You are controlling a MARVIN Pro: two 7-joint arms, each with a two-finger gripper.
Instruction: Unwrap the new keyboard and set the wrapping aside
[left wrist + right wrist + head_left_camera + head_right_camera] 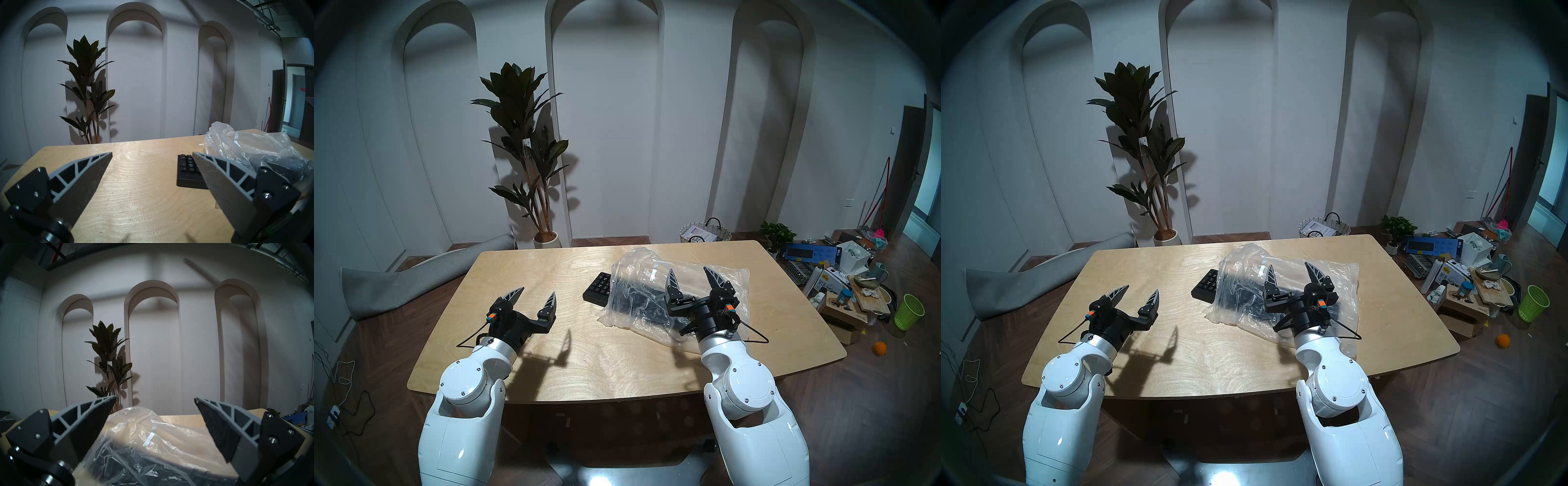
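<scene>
1. Head stereo left: my left pincer [534, 297] hangs spread and empty over the bare left half of the surface [524, 366]. My right pincer [690, 275] is spread too, pinching nothing, poised above the wrapping [639, 271]. The keyboard [599, 288] lies right of the surface's middle, nearer the far edge; only its number-pad end sticks out of the wrapping, the rest shows dark through the plastic.

2. Head stereo right: the same layout. The left pincer [1142, 295] is well apart from the keyboard [1207, 289]; the right pincer [1292, 271] is over the crumpled wrapping [1246, 261], which spreads toward the surface's right edge [1416, 305].

3. Left wrist: my 2 fingers [88, 173] stand wide apart with bare surface [136, 186] between them. The keyboard's exposed end [186, 169] lies just behind the right finger, the wrapping [237, 146] bunched over the rest.

4. Right wrist: fingers [95, 419] spread, the wrapping [136, 426] below and between them, a white tape strip [151, 434] stuck on it. The keyboard [127, 463] is a dark shape under the plastic.
</scene>
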